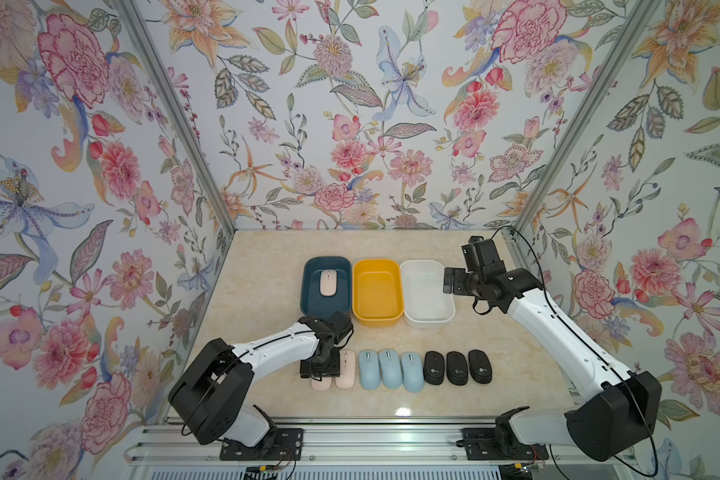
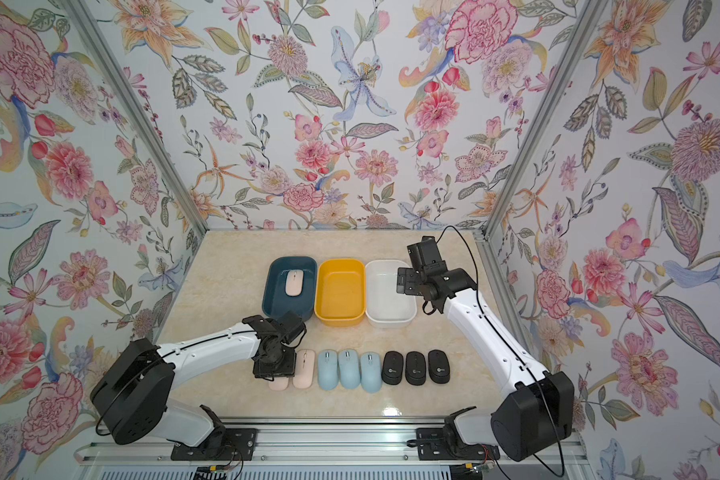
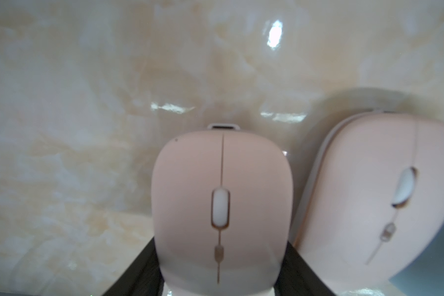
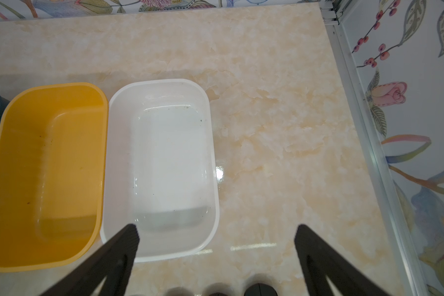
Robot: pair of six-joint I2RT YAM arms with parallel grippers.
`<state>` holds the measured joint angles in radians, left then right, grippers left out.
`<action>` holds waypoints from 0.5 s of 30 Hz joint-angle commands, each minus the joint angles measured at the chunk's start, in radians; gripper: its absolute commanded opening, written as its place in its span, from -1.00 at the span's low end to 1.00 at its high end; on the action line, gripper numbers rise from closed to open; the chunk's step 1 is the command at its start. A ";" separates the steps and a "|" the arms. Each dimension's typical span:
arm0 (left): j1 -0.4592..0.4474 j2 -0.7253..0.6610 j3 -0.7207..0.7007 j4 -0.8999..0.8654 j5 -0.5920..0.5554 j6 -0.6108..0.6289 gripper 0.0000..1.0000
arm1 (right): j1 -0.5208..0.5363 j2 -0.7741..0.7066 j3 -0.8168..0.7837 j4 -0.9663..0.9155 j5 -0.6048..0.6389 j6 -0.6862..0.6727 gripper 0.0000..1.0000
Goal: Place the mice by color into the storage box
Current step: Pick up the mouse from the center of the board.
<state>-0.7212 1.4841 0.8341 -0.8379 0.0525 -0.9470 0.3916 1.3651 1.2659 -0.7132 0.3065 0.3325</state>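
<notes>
Three storage boxes stand in a row: dark blue (image 1: 308, 305), yellow (image 1: 377, 321) and white (image 1: 429, 323). One pink mouse (image 1: 328, 282) lies in the dark blue box. In front is a row of mice. My left gripper (image 1: 321, 368) is shut on the leftmost pink mouse (image 3: 221, 179), its black fingers (image 3: 292, 266) pressed on both sides. A second pink mouse (image 1: 346, 370) lies right beside it. Then come three light blue mice (image 1: 389, 369) and three black mice (image 1: 457, 368). My right gripper (image 4: 217, 228) hangs open and empty over the white box's right edge (image 4: 210, 153).
The yellow box (image 4: 49, 166) and the white box hold nothing. Flowered walls with metal posts (image 1: 558, 145) close in the back and both sides. A metal rail (image 1: 371, 440) runs along the table's front edge. Bare marble tabletop (image 1: 258, 282) lies left of the boxes.
</notes>
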 commanded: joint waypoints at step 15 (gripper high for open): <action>0.178 0.110 0.610 -0.256 -0.038 0.183 0.18 | 0.004 0.018 0.085 -0.012 0.031 -0.030 0.97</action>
<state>-0.5755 1.5242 1.3556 -1.0248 0.0444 -0.8440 0.3916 1.3693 1.3033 -0.7177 0.3080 0.3237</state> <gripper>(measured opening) 0.620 0.988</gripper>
